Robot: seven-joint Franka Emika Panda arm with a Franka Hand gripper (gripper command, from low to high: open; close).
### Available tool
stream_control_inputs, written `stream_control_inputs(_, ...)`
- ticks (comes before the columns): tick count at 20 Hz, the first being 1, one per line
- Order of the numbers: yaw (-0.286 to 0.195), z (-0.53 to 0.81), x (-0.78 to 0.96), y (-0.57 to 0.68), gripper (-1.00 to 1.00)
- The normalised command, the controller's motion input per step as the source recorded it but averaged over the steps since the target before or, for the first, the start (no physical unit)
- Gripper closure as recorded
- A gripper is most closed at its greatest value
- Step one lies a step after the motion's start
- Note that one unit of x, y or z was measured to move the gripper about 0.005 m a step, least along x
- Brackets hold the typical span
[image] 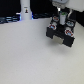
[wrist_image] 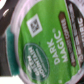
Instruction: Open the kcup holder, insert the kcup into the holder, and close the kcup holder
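Table [image: 25, 57]: pale, plain surface under my arm.
Kcup holder [image: 61, 34]: black unit, far side, pods on top.
White post [image: 25, 10]: upright, rear.
Kcup [wrist_image: 47, 42]: green lid fills my wrist view.
Gripper [image: 59, 13]: above holder; grip state undeterminable.

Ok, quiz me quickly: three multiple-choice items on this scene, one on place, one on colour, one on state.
1. In the exterior view, the holder stands:
A) right of the post
B) left of it
C) touching its front

2. The kcup top is:
A) red
B) green
C) blue

3. That top is:
A) torn away
B) half peeled
C) intact where it shows

Answers:
1. A, the holder sits on the exterior view's right, well apart from the post.
2. B, the wrist view shows a green lid.
3. C, its print and code run unbroken.
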Motion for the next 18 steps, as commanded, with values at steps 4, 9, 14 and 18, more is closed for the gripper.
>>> stream_control_inputs(4,0.014,-0.12,0.05,0.04,1.0)
stream_control_inputs(9,0.005,-0.07,0.06,0.03,1.0)
stream_control_inputs(14,0.001,0.12,0.16,0.09,1.0)
stream_control_inputs(18,0.0,0.33,0.39,0.27,1.0)
